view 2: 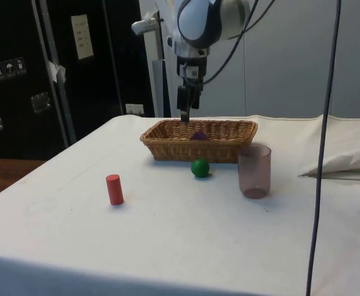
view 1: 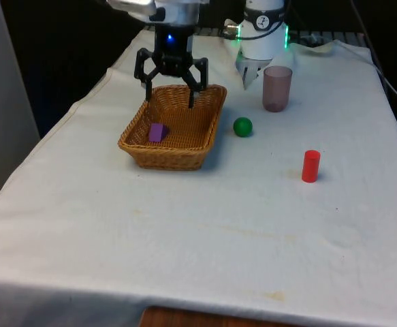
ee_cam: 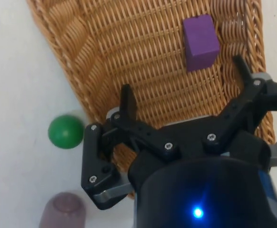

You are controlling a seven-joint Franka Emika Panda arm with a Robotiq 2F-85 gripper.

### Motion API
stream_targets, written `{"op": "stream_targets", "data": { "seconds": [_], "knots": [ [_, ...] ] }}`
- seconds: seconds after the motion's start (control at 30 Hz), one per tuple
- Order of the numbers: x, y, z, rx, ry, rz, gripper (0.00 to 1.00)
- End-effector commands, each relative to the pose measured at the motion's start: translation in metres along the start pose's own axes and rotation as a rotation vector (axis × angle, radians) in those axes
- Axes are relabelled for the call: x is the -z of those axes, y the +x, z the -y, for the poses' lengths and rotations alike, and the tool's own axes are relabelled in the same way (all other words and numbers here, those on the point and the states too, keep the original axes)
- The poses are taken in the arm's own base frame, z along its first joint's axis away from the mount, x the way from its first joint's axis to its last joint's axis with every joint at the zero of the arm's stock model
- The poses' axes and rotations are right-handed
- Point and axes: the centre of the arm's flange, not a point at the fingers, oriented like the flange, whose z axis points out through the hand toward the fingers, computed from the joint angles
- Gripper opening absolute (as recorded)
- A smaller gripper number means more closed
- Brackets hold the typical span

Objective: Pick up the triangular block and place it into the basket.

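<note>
The wicker basket (view 1: 205, 119) held the purple triangular block (view 1: 157, 132) on its floor. Above its middle hung the gripper (view 1: 170, 95), jaws spread wide and empty. Beside it stood a translucent cup (view 1: 277, 88), red cylinder (view 1: 310, 166) and green ball (view 1: 242, 127).

No legible text, brand, number or sign on any object on the table. Side view: dark cabinet doors (view 2: 19, 80) carry a pale rectangular label (view 2: 81, 36) and a strip of small white pictogram stickers (view 2: 4, 68) with glass, up-arrow and umbrella signs; the print on the label is too small to read.
</note>
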Motion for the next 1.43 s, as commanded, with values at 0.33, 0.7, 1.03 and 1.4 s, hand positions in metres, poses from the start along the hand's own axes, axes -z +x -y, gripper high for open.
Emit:
{"op": "stream_targets", "data": {
  "seconds": [0.33,0.7,1.03,1.4],
  "knots": [
    [0.036,0.008,-0.005,-0.023,0.018,-0.027,1.00],
    [0.074,0.018,0.000,-0.031,0.040,-0.058,1.00],
    [0.107,0.034,0.008,-0.024,0.039,-0.071,1.00],
    [0.108,0.046,0.023,-0.005,0.060,-0.020,1.00]
  ]
}}
